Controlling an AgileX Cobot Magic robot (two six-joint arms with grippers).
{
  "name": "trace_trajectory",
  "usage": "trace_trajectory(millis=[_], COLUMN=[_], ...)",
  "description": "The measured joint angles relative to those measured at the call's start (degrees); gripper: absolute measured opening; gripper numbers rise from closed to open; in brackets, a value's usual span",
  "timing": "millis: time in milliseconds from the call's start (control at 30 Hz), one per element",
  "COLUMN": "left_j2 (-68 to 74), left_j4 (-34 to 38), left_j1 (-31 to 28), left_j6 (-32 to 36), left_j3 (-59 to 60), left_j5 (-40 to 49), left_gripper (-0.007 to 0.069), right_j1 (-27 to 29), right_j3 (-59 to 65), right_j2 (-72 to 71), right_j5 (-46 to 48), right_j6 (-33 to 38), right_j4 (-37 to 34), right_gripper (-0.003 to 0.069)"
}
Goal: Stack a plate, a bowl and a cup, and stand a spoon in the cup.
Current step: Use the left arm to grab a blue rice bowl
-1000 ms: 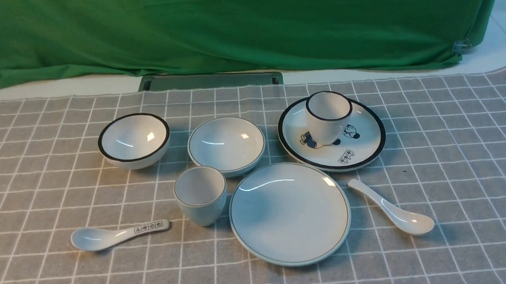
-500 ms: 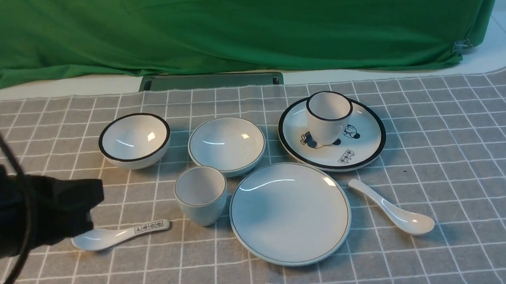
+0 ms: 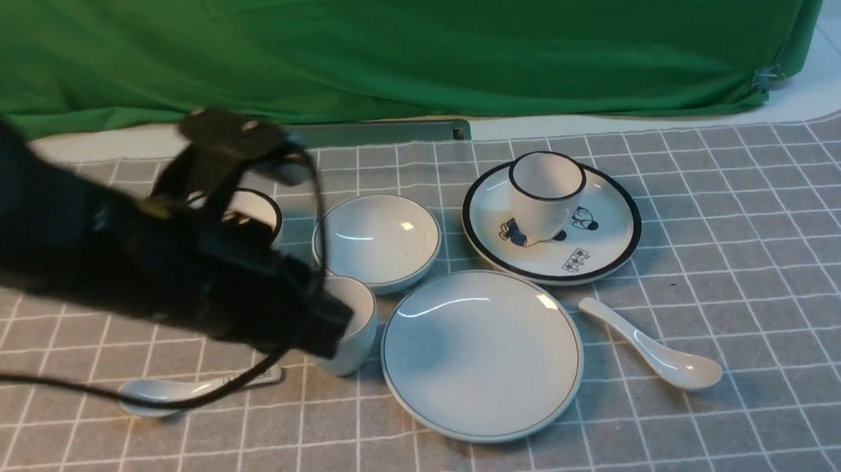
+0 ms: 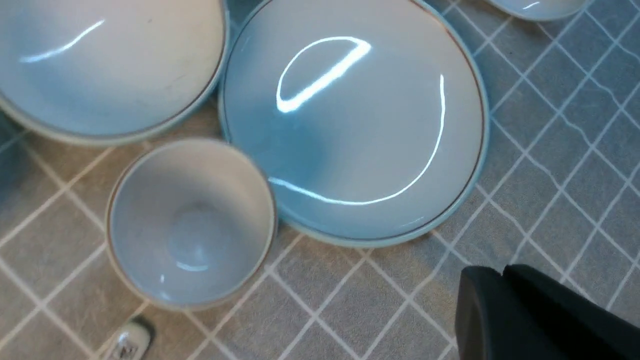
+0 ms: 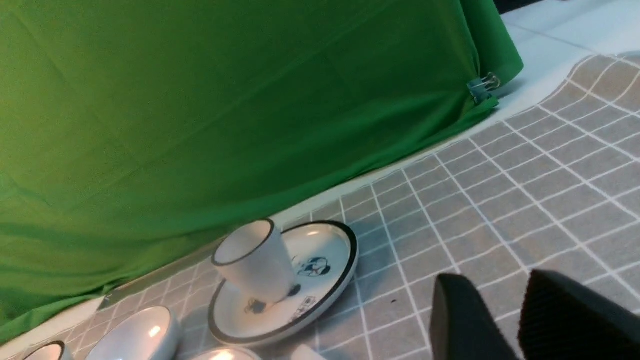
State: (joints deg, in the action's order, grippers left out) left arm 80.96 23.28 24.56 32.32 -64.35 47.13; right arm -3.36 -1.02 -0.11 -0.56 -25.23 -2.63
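Note:
The plate [image 3: 481, 355] lies at the front centre and fills the middle of the left wrist view [image 4: 350, 125]. The bowl [image 3: 376, 240] sits behind it, also in the left wrist view [image 4: 100, 65]. The cup [image 3: 359, 324] stands upright just left of the plate, seen from above in the left wrist view [image 4: 190, 222]. The plain spoon [image 3: 653, 346] lies right of the plate. My left gripper [image 3: 337, 321] hangs over the cup's left side, shut and empty [image 4: 502, 272]. My right gripper [image 5: 497, 277] is open and empty above bare cloth, outside the front view.
A black-rimmed bowl [image 3: 261, 208] is mostly hidden behind my left arm. A panda plate [image 3: 594, 248] carries a black-rimmed cup [image 3: 544, 193] at the back right. A spoon with characters [image 3: 176, 389] lies front left under the arm's cable. Green cloth [image 3: 410, 42] hangs behind.
My left arm has swung in from the left edge, rightwards across the black-rimmed bowl, until its tip is over the cup. No dish has moved.

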Motion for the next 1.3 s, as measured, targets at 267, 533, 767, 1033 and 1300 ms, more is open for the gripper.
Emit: trace_trajectory(millis=[267, 533, 767, 1033, 1300], left_j2=[15.83, 34.9, 46.49, 49.81, 51.2], left_j4=[-3.06, -11.7, -14.34, -20.25, -20.29], left_j1=[1.11, 1.11, 1.11, 1.11, 1.11], left_j6=[-1.38, -2.7, -5.22, -8.66, -8.27], left_j3=[-19.59, -39.73, -49.34, -49.59, -49.7], left_j5=[9.14, 14.33, 14.68, 10.8, 9.53], left_gripper=[0.0018, 0.0099, 0.0328, 0.0406, 0.0392], right_j1=[-7.75, -17.3, -19.71, -19.71, -19.71], right_j3=[-20.91, -39.76, -40.44, -40.45, -40.45], right_j2=[9.96, 24.04, 25.54, 25.54, 25.56], right_j5=[23.03, 48.66, 50.09, 50.43, 51.13], right_j6=[12.44, 27.17, 28.06, 28.12, 28.12], right_j4=[-0.05, -0.05, -0.05, -0.05, -0.05], right_gripper=[0.0104, 0.0097, 0.0102, 0.0115, 0.013])
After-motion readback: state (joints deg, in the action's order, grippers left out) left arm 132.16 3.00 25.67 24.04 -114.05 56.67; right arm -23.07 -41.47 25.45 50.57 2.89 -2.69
